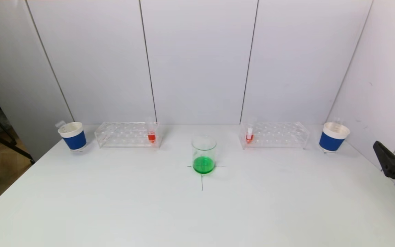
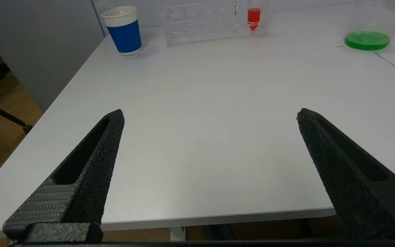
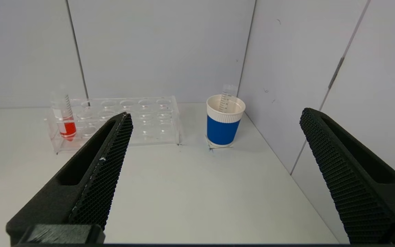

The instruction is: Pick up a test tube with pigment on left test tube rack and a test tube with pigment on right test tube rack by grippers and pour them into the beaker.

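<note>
A clear beaker (image 1: 204,154) with green liquid stands at the table's middle on a cross mark. The left clear rack (image 1: 125,134) holds one test tube with red pigment (image 1: 151,135) at its inner end. The right rack (image 1: 274,135) holds one red-pigment tube (image 1: 249,135) at its inner end. My left gripper (image 2: 209,115) is open and empty above the table's near left edge, out of the head view. My right gripper (image 3: 216,115) is open and empty at the table's right side, facing the right rack (image 3: 115,120) and its tube (image 3: 65,118); part of it shows in the head view (image 1: 394,168).
A blue-and-white cup (image 1: 73,136) with an empty tube in it stands left of the left rack. A matching cup (image 1: 333,137) with an empty tube stands right of the right rack. White wall panels close the back and right side.
</note>
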Available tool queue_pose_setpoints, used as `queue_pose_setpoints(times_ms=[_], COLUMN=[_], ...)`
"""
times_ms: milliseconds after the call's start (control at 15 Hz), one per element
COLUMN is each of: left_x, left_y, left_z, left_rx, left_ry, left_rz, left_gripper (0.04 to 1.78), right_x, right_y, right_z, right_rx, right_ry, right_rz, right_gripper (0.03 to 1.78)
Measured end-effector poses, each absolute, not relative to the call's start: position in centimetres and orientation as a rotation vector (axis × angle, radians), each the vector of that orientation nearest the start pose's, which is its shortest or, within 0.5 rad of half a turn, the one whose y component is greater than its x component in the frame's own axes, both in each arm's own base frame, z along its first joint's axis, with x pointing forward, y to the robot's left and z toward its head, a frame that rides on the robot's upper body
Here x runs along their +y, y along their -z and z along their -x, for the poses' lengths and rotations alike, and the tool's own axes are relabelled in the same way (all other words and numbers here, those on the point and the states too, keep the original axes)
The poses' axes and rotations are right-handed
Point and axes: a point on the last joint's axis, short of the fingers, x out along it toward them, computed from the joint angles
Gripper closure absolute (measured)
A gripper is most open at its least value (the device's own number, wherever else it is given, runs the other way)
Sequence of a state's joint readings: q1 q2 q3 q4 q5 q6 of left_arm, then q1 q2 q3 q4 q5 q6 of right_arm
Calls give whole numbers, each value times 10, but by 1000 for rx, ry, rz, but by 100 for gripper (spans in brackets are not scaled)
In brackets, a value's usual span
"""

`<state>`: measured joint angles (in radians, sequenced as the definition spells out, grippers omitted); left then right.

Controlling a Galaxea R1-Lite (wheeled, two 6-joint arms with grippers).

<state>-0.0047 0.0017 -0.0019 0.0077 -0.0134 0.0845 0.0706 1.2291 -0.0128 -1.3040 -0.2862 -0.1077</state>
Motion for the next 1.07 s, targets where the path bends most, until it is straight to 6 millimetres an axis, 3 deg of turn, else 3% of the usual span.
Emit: queue_pose_setpoints(times_ms=[467, 667, 1067], left_x=[0, 0, 0], left_y=[-75, -75, -75], left_z=[23, 23, 23], left_rx=[6, 6, 6], left_ry=[19, 19, 19], left_rz=[-84, -84, -84], left_gripper=[6, 6, 6], right_x=[-3, -4, -6], right_y=[-166, -157, -130], right_z=[-50, -18, 12], right_rx=[-112, -59, -84], right_ry=[212, 193, 266], right_rz=[143, 172, 186], right_gripper=[4, 4, 4])
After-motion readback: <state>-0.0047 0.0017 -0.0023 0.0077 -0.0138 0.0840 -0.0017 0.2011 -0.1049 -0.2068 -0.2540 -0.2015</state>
